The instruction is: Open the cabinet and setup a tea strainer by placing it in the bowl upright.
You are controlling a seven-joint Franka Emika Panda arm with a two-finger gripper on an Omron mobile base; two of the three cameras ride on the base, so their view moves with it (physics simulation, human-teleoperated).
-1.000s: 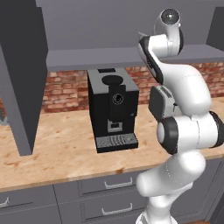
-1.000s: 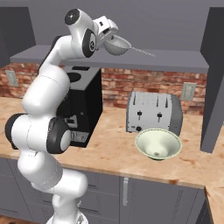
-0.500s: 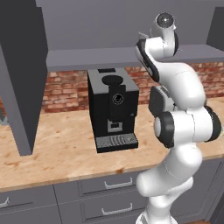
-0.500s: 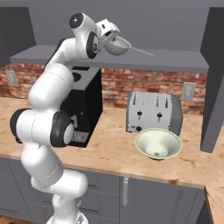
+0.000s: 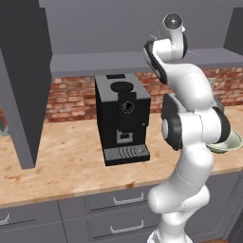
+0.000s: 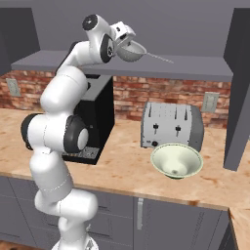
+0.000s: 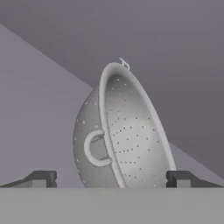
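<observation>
The cabinet stands open, its doors [image 5: 23, 80] [image 6: 239, 83] swung out to either side and its grey shelf [image 6: 200, 68] bare to view. The tea strainer [image 6: 132, 51] lies tilted on that shelf, thin handle pointing right. In the hand view the tea strainer [image 7: 124, 131] sits on edge between my gripper's [image 7: 111, 179] two fingertips [image 7: 41, 178], which stand apart from it. My gripper [image 6: 126, 43] is open, reaching into the cabinet right at the strainer. The pale bowl [image 6: 177, 161] rests on the counter in front of the toaster, below and to the right of the hand.
A black coffee machine [image 5: 122, 118] stands on the wooden counter [image 5: 61, 166] under the cabinet. The silver toaster [image 6: 171, 126] is against the brick wall behind the bowl. Grey drawers [image 5: 114, 201] run below the counter edge.
The arm's upper links have swung a little and the hand has edged closer to the strainer. The jaws stay open and the strainer has not moved.
</observation>
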